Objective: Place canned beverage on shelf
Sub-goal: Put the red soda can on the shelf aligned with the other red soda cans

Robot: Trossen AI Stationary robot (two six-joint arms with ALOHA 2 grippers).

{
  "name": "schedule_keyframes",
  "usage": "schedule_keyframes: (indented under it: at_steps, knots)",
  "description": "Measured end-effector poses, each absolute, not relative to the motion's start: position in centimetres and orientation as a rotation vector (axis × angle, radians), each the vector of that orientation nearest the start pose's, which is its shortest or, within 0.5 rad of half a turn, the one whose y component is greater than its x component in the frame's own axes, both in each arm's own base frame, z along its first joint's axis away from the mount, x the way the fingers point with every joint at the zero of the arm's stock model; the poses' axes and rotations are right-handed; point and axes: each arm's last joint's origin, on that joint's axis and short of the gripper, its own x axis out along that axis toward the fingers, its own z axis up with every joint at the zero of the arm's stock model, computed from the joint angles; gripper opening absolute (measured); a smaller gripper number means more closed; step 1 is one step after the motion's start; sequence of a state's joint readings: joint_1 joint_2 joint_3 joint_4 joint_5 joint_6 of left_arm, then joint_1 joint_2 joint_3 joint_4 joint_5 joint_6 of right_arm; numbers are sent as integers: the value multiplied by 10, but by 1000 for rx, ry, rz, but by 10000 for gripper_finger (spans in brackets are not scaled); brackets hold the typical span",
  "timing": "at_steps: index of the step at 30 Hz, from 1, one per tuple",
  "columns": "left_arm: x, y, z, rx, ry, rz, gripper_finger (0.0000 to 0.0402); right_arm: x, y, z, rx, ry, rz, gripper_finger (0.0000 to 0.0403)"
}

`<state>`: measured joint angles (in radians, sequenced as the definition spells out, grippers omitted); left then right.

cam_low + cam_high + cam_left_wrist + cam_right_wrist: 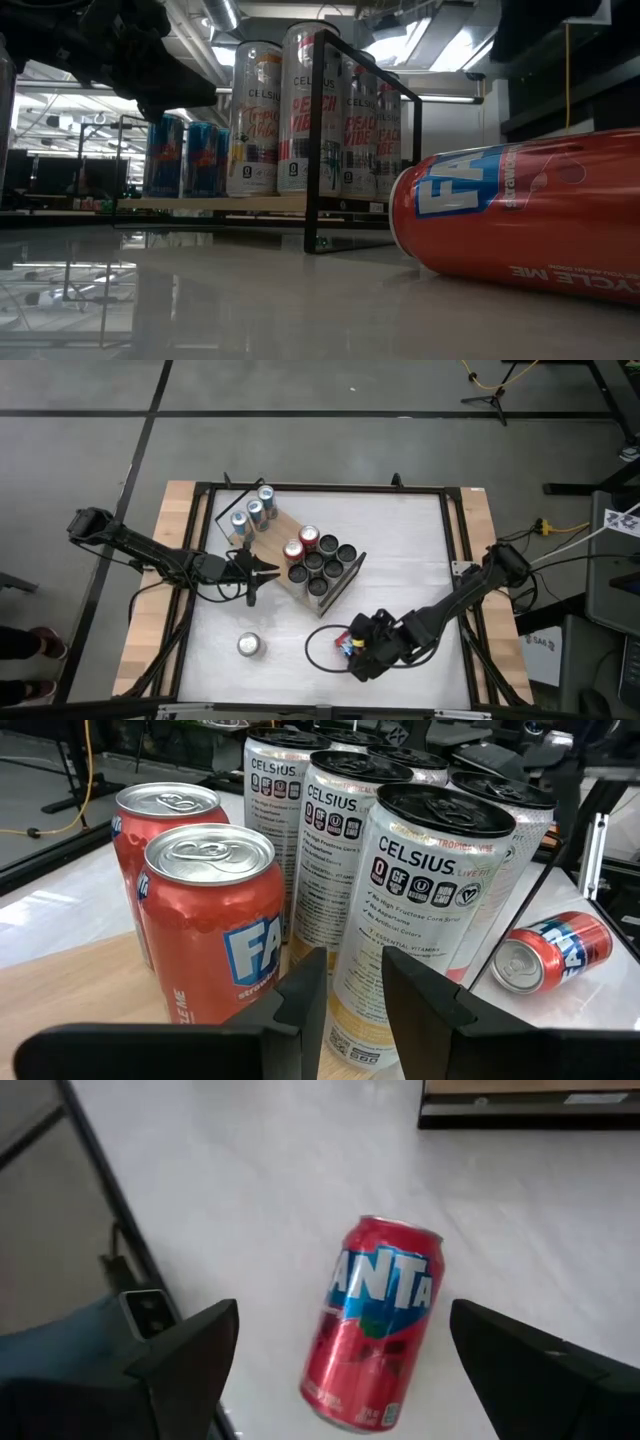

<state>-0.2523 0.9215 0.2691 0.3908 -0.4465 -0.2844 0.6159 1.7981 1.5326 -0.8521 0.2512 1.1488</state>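
One red can point(378, 1325) lies below the right pincer's point(345, 1355) spread fingers.

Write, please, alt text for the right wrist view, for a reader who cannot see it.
A red Fanta can lies on its side on the white tabletop, below the open fingers of the right gripper, which does not touch it. A corner of the shelf shows at the far edge.

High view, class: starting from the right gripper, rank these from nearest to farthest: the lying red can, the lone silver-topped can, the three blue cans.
1. Lying red can, below the right gripper's open fingers.
2. Lone silver-topped can, standing on the table's left part.
3. Three blue cans, at the shelf's far end.
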Motion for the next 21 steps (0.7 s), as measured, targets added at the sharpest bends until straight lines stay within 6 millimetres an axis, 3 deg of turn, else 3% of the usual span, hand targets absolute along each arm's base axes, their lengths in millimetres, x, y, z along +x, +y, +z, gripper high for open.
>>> schedule_keyframes:
  at_steps: [15, 21]
  knots:
    - [180, -33, 188, -193, 216, 227, 93, 320, 219, 230, 511, 1144, -320, 358]
    - [179, -33, 188, -193, 217, 227, 93, 325, 223, 224, 532, 1139, -298, 358]
